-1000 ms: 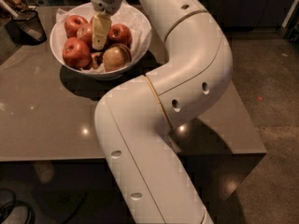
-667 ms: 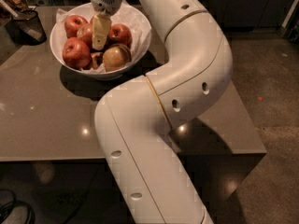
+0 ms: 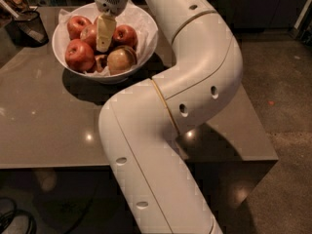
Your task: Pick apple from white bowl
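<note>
The white bowl (image 3: 146,45) stands at the far left of the brown table (image 3: 53,126). It is lined with white paper and holds several apples. Red apples lie at the left (image 3: 79,54), back left (image 3: 78,26) and right (image 3: 126,34), and a yellowish apple (image 3: 120,59) lies at the front. My gripper (image 3: 105,45) points down into the middle of the bowl among the apples, against a red apple (image 3: 89,34) that it partly hides. My white arm (image 3: 195,77) curves over the table from the front.
A small black mesh cup (image 3: 29,27) stands left of the bowl near the table's far left corner. The table's right edge (image 3: 253,116) drops to a dark floor. Cluttered items sit beyond the far left corner.
</note>
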### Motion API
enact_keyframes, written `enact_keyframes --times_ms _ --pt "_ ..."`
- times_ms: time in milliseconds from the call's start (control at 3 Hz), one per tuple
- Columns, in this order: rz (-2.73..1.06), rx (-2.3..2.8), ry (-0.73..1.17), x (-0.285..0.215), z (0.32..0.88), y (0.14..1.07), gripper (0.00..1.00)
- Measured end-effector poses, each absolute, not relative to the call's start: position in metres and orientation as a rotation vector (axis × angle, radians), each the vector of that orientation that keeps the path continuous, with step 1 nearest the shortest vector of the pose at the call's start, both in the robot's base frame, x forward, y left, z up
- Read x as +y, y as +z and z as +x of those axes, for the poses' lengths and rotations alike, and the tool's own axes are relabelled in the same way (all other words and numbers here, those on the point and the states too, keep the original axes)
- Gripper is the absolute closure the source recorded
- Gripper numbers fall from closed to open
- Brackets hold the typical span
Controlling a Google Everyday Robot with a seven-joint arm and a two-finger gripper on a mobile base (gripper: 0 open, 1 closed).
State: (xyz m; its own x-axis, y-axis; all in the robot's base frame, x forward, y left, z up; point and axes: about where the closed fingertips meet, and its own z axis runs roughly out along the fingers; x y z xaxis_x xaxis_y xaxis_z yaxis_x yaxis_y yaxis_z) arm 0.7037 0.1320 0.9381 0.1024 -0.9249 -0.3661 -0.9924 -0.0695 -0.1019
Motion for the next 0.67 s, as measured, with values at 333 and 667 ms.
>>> enact_keyframes --times_ms 333,667 --pt "-2.064 1.887 0.293 0.1320 0.7037 0.9381 0.36" --pt "-2.064 1.887 0.293 0.1320 0.7037 0.9381 0.33"
